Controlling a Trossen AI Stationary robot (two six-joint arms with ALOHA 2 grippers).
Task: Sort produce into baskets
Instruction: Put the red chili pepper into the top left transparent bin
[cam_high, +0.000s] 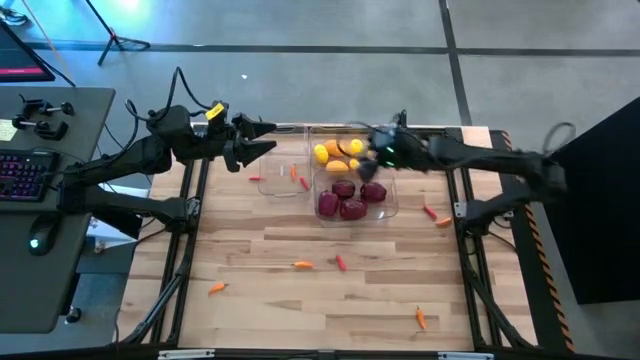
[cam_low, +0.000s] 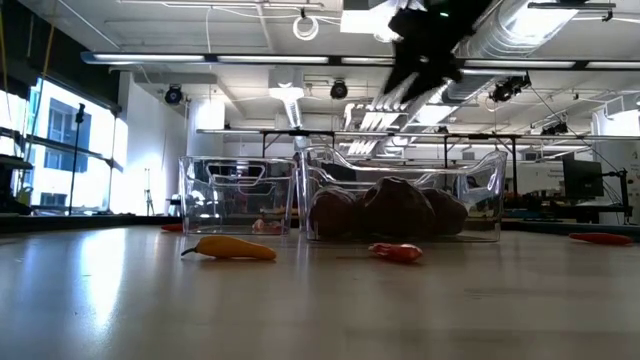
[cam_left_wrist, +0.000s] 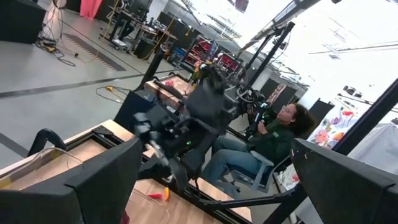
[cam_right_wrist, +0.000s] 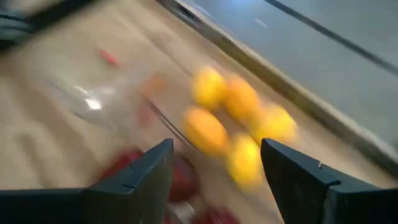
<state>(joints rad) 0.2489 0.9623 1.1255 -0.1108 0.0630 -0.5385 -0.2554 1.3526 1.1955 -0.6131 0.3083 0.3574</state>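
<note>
Three clear bins stand at the table's far middle. One holds yellow and orange fruits, one holds dark red rounds, and the left one holds small peppers. My right gripper hangs open and empty above the fruit and red-round bins; it also shows in the right wrist view and at the top of the low view. My left gripper is open and empty, level, above the table's far left edge beside the pepper bin; it also shows in the left wrist view.
Loose peppers lie on the table: orange and red in the middle, orange near left, orange near right, red and orange right of the bins. A person sits beyond the table's right side.
</note>
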